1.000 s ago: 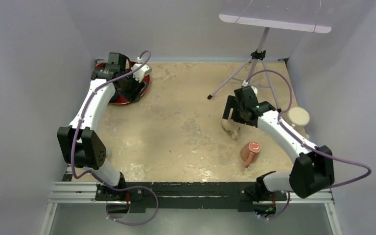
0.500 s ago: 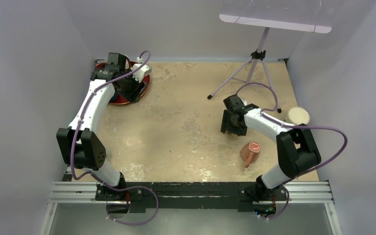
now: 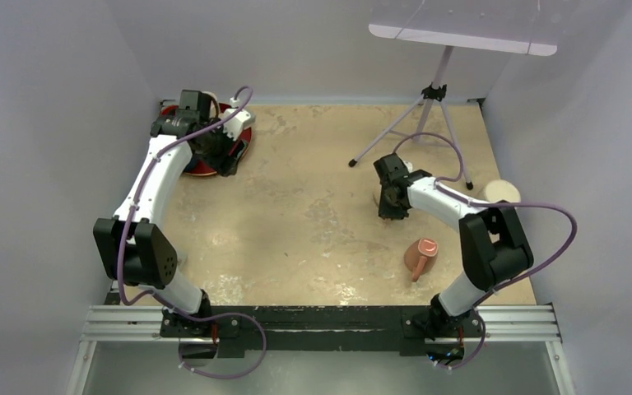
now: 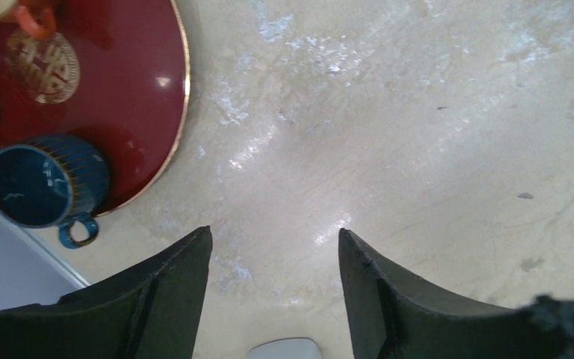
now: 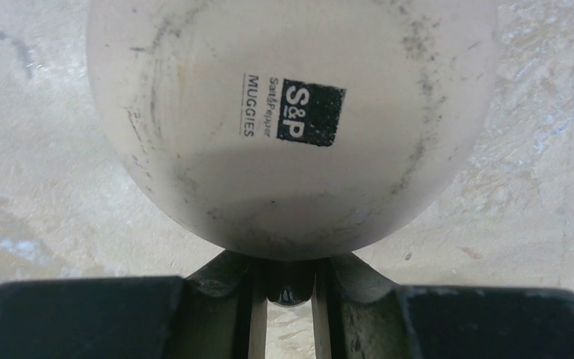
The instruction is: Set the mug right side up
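1. Since the earlier frame, the right pincer (image 3: 392, 202) is lowered onto the mug (image 5: 291, 112) and narrowed from wide to a slim gap.
2. The mug is found inverted on the worktop (image 3: 296, 206), base up, directly ahead of the fingertips; its handle is judged clamped.
3. The left pincer (image 4: 275, 247) is held wide, well apart.

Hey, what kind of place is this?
Probably a robot test cell: two arms bolted to a metal rail, blank white walls boxing in a scuffed tabletop, and a tripod holding a panel overhead.
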`<action>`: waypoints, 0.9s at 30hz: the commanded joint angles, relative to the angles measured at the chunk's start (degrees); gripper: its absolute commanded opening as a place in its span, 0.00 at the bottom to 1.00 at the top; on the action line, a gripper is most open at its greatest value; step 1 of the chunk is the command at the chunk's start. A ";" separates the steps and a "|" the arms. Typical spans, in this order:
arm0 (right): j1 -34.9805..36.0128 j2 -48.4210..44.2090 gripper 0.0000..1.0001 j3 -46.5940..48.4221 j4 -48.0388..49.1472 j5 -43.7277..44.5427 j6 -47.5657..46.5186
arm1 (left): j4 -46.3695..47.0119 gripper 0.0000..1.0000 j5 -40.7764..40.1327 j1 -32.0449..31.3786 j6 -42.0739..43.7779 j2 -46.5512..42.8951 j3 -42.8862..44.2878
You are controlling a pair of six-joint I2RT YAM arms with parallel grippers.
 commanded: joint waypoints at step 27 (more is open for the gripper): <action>4.62 -15.97 0.00 18.35 54.31 -44.89 21.90 | 36.84 0.76 50.22 -7.91 -72.99 -0.65 17.07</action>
